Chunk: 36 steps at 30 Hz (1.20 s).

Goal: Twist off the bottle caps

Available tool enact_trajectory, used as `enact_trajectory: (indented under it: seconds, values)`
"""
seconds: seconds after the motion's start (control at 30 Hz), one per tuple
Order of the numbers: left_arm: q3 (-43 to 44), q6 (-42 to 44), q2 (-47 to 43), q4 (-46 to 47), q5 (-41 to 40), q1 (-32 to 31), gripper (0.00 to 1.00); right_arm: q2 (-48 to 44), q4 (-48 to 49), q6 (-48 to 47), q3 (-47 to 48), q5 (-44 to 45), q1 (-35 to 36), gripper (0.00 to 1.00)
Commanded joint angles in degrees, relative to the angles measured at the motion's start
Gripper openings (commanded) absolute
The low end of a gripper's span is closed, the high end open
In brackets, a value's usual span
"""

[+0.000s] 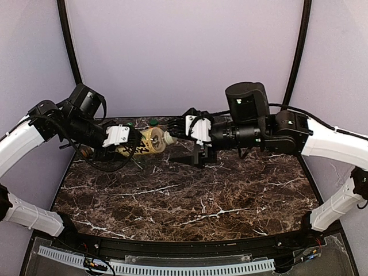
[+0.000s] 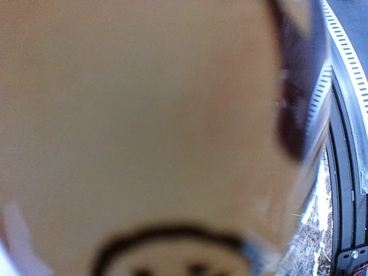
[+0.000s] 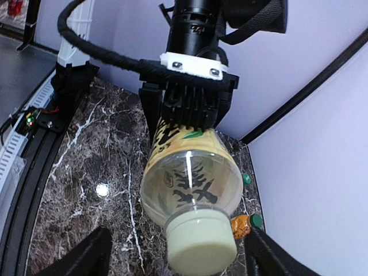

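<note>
Near table's (image 1: 190, 201) rear edge, yellow bottle (image 1: 150, 141)

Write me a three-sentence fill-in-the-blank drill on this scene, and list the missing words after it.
1. The pale yellow plastic bottle is clamped in the gripper of the ____ arm.
2. The right gripper has its jaws ____, one on either side of the cream screw cap.
3. That cap has not yet come ____ the bottle.
Missing words: left; open; off.
</note>
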Motion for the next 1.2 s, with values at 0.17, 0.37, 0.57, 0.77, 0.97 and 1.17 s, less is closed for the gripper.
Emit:
enact_trajectory:
  seconds: [0.17, 0.37, 0.57, 0.77, 0.97, 1.17]
  values:
    - [-0.8, -3.0, 0.3, 13.8, -12.5, -0.1, 0.18, -11.9, 12.0, 31.6, -6.3, 1.7, -5.1, 0.98]
    - [-5.7, 2.1, -0.6, 34.8, -29.0, -0.2, 0.18, -5.6, 8.7, 71.1, -1.5, 3.1, -13.0, 0.85]
    - [-13.4, 14.8, -3.0, 49.5, -34.4, -0.9, 0.18, -2.5, 16.4, 75.9, -0.5, 1.5, -13.5, 0.8]
    - [-14.9, 16.2, -3.2, 51.1, -35.0, -1.4, 0.18, 3.3, 18.9, 77.7, 3.0, -3.3, -13.8, 0.74]
    - [-15.3, 16.4, -3.7, 51.1, -34.7, -1.5, 0.18, 4.2, 20.4, 77.8, 3.1, -1.7, -13.8, 0.67]
    - [-15.9, 16.5, -4.1, 51.4, -34.5, -1.5, 0.18, 5.6, 20.3, 79.2, 3.2, -3.6, -13.7, 0.55]
